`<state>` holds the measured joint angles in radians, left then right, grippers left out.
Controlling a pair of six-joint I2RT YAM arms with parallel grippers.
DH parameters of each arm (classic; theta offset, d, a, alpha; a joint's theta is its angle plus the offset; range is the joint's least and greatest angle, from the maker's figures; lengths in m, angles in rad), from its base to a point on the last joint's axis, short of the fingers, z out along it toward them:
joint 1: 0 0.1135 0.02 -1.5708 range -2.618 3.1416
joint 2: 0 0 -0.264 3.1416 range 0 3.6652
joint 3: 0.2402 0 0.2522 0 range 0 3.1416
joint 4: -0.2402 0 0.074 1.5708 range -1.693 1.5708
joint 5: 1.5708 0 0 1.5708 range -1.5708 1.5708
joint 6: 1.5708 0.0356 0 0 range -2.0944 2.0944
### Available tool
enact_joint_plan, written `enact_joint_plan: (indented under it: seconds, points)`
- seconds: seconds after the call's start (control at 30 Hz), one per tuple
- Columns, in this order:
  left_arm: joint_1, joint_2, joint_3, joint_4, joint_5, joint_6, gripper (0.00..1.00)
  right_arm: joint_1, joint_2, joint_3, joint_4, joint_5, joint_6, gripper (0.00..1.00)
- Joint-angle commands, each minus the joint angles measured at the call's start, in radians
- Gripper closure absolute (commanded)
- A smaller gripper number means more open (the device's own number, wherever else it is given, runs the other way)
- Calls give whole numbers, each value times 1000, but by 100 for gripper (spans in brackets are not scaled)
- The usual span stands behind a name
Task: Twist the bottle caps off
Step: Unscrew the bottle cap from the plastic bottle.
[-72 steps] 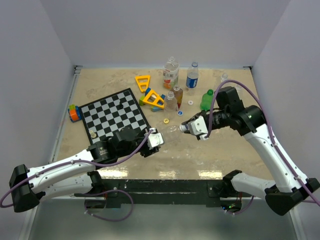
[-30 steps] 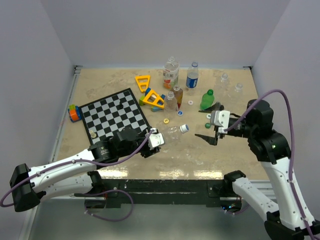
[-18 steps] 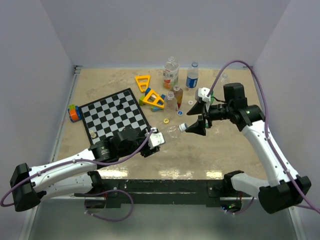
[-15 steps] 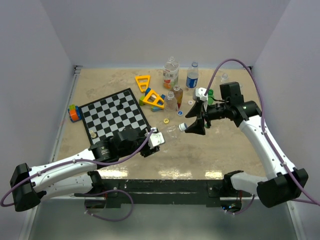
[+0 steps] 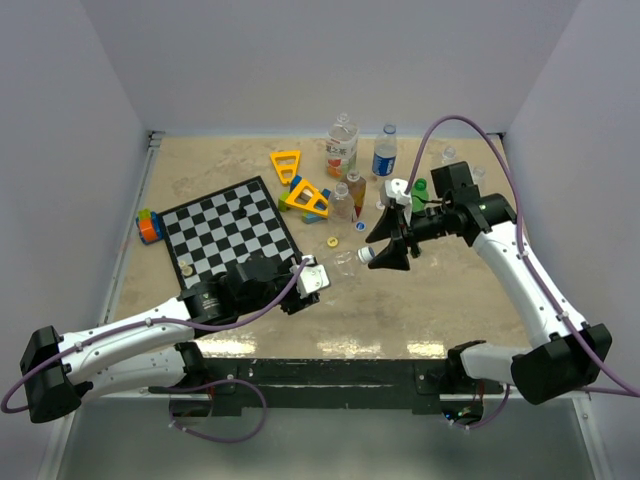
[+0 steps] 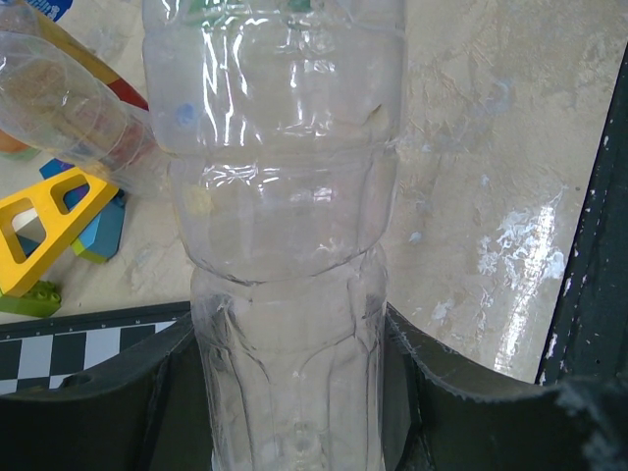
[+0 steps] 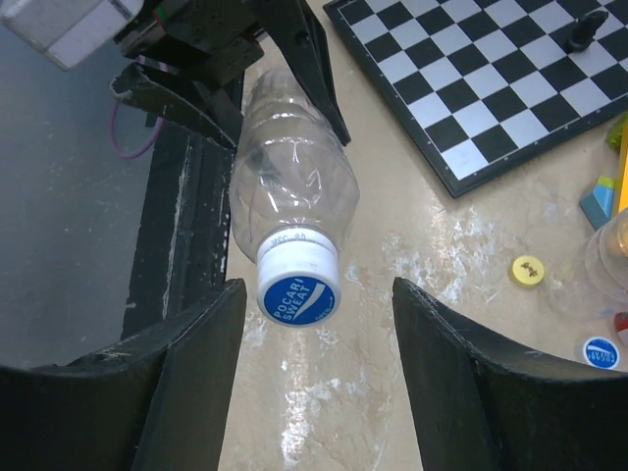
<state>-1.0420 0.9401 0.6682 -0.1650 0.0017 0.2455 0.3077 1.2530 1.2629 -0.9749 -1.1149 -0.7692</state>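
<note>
closest to me, my left gripper (image 6: 289, 378) is clamped on the fat end of a clear bottle (image 6: 285, 196), holding it roughly sideways out over the table (image 5: 450, 295). can't tell if it's touching the surface. the left wrist camera is basically a wall of plastic: the bottom of the bottle is buried between the fingers and the neck is cut off at the top of the picture.

its blue-topped cap (image 7: 299, 291) is screwed on and points at my right gripper (image 7: 316, 294). those fingers sit apart on either side of the cap with a sliver of gap on both sides, so no grip.

just past that, a loose yellow cap (image 7: 529, 270) and a loose blue cap (image 7: 600, 352) lie on the table. the chessboard (image 5: 230, 235) is off to the left, with a dark piece (image 7: 586, 29) on it. further back are two yellow triangle frames (image 5: 286, 163) (image 5: 310, 198) and a small clear bottle (image 5: 343, 203), then an orange-label bottle (image 5: 342, 148) and a blue-label bottle (image 5: 385, 155) near the wall. the green bottle (image 5: 419, 190) is mostly hidden behind my right arm.
</note>
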Motion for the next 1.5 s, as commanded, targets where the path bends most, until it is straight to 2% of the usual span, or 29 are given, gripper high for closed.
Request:
enact_joint_plan:
  seconds: [0.0,0.07,0.1,0.2,0.27,0.3,0.47,0.53,0.63,0.77,0.83,1.03,1.1,1.2,1.27,1.3,1.47]
  points:
    - [-4,3,19,36,11,-11,100,18,5,59,-28,-54,-30,37]
    - [-4,2,21,38,11,-14,100,22,9,58,-30,-53,-30,43]
    - [-4,2,19,38,11,-12,100,27,10,58,-28,-52,-30,49]
    - [-4,-1,19,38,3,-12,100,33,10,56,-30,-45,-30,73]
    - [-4,-7,19,38,1,-11,100,37,8,55,-41,-39,-39,100]
    - [-4,-12,21,38,3,-11,100,37,6,56,-47,-33,-50,100]
    - [-4,-43,-1,39,3,9,100,62,-3,116,-114,19,-182,100]
    - [-4,-46,-9,39,26,31,100,79,-47,116,-113,81,-289,100]
    - [-4,-53,-19,42,75,44,100,111,-110,93,-113,163,-489,100]
    - [-4,-44,-25,45,113,48,100,123,-211,27,-91,250,-864,100]
    - [-4,-37,-27,47,119,49,100,125,-250,-3,-30,279,-921,100]
    - [-3,-26,-27,41,119,46,100,123,-250,-39,-114,265,-1134,100]
    - [-3,-23,-27,41,119,46,100,123,-257,-65,-114,221,-1124,91]
    - [-4,-23,-25,41,115,44,100,123,-277,-73,-100,153,-1009,75]
    - [-4,-26,-25,41,110,43,100,123,-297,-77,-87,121,-923,58]
    - [-3,-27,-22,41,107,43,100,123,-308,-76,-73,115,-862,52]
    - [-4,-26,-22,39,107,38,100,120,-368,-39,13,147,-526,41]
